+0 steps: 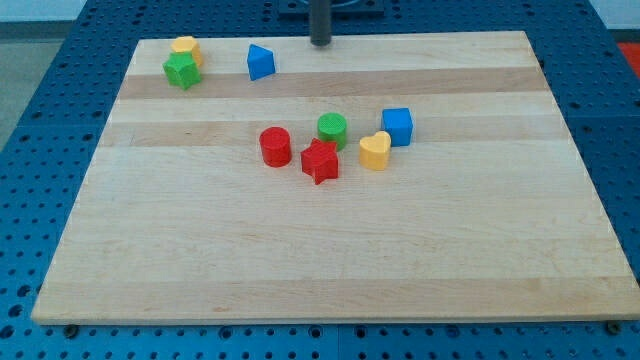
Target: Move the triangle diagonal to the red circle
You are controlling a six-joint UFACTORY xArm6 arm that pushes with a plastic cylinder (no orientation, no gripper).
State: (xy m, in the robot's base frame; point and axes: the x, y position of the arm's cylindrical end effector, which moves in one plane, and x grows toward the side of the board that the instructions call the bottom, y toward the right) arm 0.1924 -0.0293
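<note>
A blue triangle block (260, 62) lies near the view's top, left of centre. A red circle block (276, 146) stands near the middle of the wooden board (320, 260), well below the triangle. My tip (320, 42) touches down at the board's top edge, to the right of the blue triangle and apart from it.
A red star (320, 161), a green circle (333, 129), a yellow heart (375, 151) and a blue cube (397, 126) cluster right of the red circle. A green star (181, 70) and a yellow block (186, 48) sit together at the top left.
</note>
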